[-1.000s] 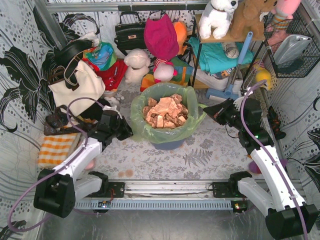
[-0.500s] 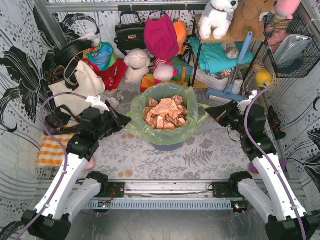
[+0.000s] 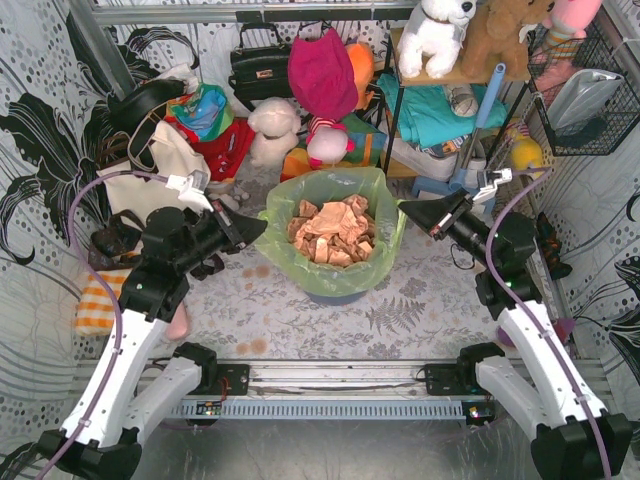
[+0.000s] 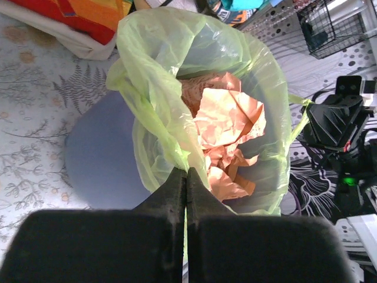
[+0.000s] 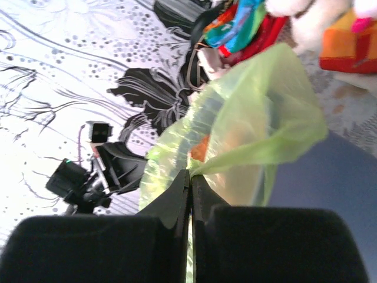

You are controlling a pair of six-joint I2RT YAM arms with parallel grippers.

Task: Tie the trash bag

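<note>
The trash bag point(image 3: 292, 262) sits in the round bin point(image 3: 335, 290) in the middle of the table point(image 3: 420, 300). It is full of crumpled paper point(image 3: 330, 228). My left gripper point(image 3: 255, 227) is pinched shut on the bag's rim on the left side. My right gripper point(image 3: 408, 210) is pinched shut on a flap of the rim on the right side. Each one has thin green plastic caught in it.

I think the bag is very light and very soft. It will stretch, crinkle and flop, and it may rip if I tug hard. It looks slippery too, so a small pinch could slide out. The best place to hold is the loose top edge, one side in each gripper. Then the two ends can be pulled up and crossed to make a knot.
</note>
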